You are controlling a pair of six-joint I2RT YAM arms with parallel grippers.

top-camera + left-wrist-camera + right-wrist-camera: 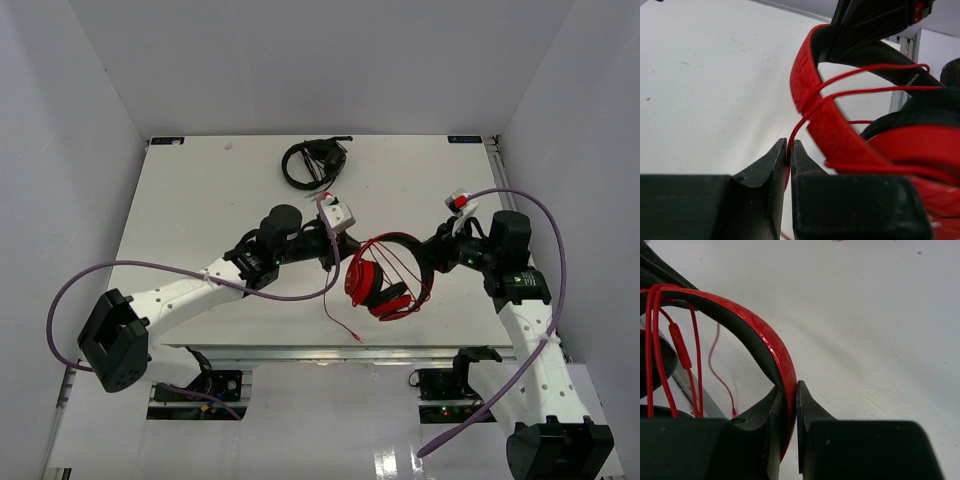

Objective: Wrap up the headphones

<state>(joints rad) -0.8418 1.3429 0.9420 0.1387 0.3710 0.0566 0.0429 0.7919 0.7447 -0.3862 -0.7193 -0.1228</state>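
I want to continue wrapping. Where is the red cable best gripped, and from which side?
Probably the free strand of cable beside the headband, from the left: it runs clear of wound turns, and the right gripper holds the other side.

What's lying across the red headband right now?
Several strands of thin red cable cross the headband, one running into the left jaws. Where the strands end is hidden behind the ear cups.

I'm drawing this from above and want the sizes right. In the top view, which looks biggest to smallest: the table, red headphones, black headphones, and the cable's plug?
1. table
2. red headphones
3. black headphones, though they lie farther back, so ranking them below the red pair is unsure
4. plug
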